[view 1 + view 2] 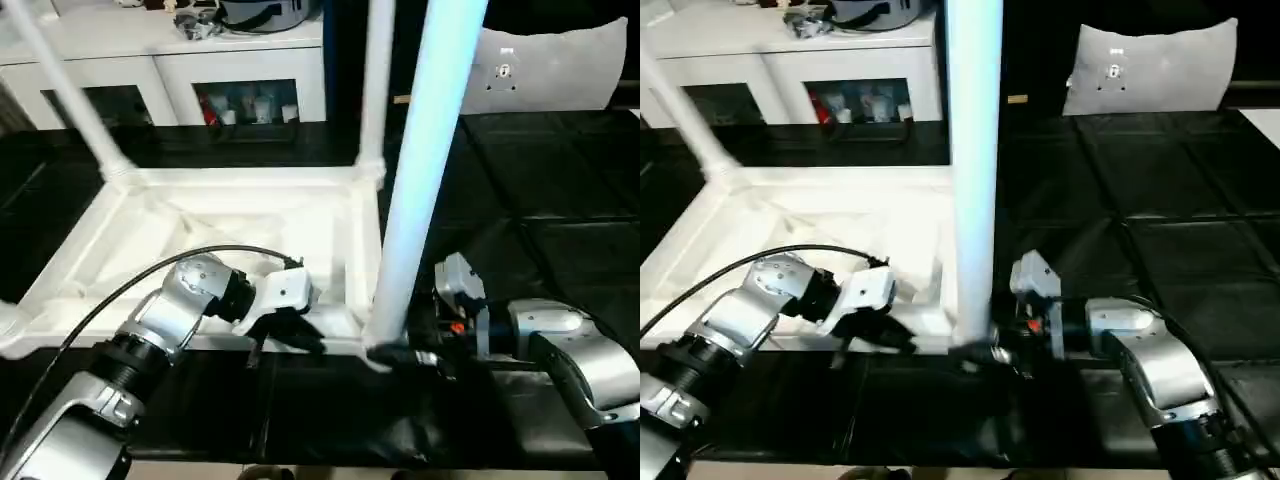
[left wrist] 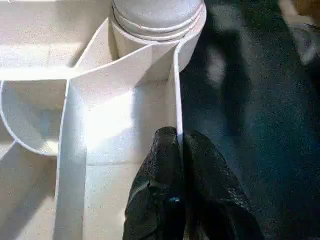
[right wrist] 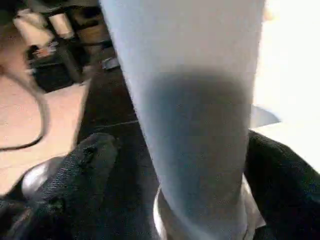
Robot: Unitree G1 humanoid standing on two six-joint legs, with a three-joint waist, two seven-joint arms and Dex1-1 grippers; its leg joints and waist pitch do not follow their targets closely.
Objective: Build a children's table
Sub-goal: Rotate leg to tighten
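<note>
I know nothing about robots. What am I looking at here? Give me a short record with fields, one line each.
Work piece: white plastic square table top, upside down on a black surface
Legs standing in sockets: near-right leg, far-right leg, far-left leg
Left gripper: shut on the table top's thin raised rim, near the corner socket
Right gripper: open, black fingers either side of the near-right leg's base
Background: white cabinet with glass doors, grey-white cushion
</note>
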